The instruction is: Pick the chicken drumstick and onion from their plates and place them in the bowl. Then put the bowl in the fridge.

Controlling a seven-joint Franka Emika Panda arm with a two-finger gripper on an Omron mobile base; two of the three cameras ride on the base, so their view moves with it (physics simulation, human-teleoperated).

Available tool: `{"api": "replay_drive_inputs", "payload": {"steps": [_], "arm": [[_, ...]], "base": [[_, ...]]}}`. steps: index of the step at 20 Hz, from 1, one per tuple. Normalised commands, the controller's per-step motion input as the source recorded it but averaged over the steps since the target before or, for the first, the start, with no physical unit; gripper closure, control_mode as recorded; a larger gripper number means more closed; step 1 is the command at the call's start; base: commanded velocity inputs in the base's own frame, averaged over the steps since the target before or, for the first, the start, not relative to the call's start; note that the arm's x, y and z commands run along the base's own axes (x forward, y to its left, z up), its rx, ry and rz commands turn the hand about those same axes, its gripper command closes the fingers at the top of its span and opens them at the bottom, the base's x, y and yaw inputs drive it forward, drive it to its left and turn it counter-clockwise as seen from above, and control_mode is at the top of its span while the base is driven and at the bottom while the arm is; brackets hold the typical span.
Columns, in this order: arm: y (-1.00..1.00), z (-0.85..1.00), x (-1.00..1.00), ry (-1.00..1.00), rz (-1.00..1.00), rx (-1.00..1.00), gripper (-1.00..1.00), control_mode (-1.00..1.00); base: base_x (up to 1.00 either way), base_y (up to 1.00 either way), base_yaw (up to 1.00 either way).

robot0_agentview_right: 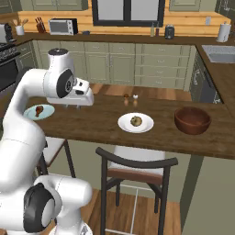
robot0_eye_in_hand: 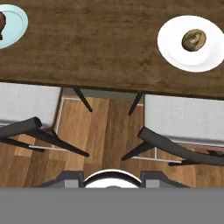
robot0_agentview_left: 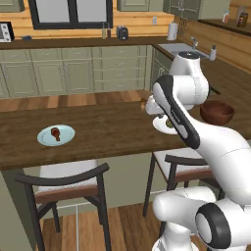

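Gripper (robot0_agentview_right: 77,106) hangs empty above the near edge of the counter (robot0_agentview_right: 101,120), pointing down; its fingertips are too hidden to tell whether the jaws stand apart or together. Below and ahead of it to the left, the drumstick (robot0_eye_in_hand: 1,24) lies on the blue plate (robot0_eye_in_hand: 15,22), also seen in the left base view (robot0_agentview_left: 56,133) on its plate (robot0_agentview_left: 66,137). Ahead to the right, well apart from the gripper, the onion (robot0_eye_in_hand: 194,39) sits on the white plate (robot0_eye_in_hand: 175,46); the right base view shows it (robot0_agentview_right: 136,120) near the middle of that plate (robot0_agentview_right: 126,125). Farther right past the white plate, the bowl (robot0_agentview_right: 193,120) stands upright on the counter. Directly beneath the gripper are two chairs (robot0_eye_in_hand: 35,127) and wooden floor (robot0_eye_in_hand: 109,127).
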Motion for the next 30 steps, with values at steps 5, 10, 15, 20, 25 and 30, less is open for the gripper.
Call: {"api": "replay_drive_inputs", "payload": {"steps": [5,10,15,20,25,30], "arm": [[0.00,0.00,-0.39,0.00,0.00,0.00,-1.00,-1.00],[-0.03,-0.02,-0.95,0.00,0.00,0.00,-1.00,-1.00],[0.00,-0.22,-0.95,0.00,-0.01,0.00,-1.00,-1.00],[0.00,-0.20,-0.46,0.00,-0.03,0.01,-1.00,1.00],[0.00,0.00,0.00,0.00,0.00,0.00,-1.00,1.00],[0.00,0.00,0.00,0.00,0.00,0.00,-1.00,1.00]], "base": [[0.00,0.00,0.00],[0.00,0.00,0.00],[0.00,0.00,0.00],[-0.02,-0.02,-0.01],[0.00,-0.86,-0.01],[0.00,-1.00,0.00]]}}
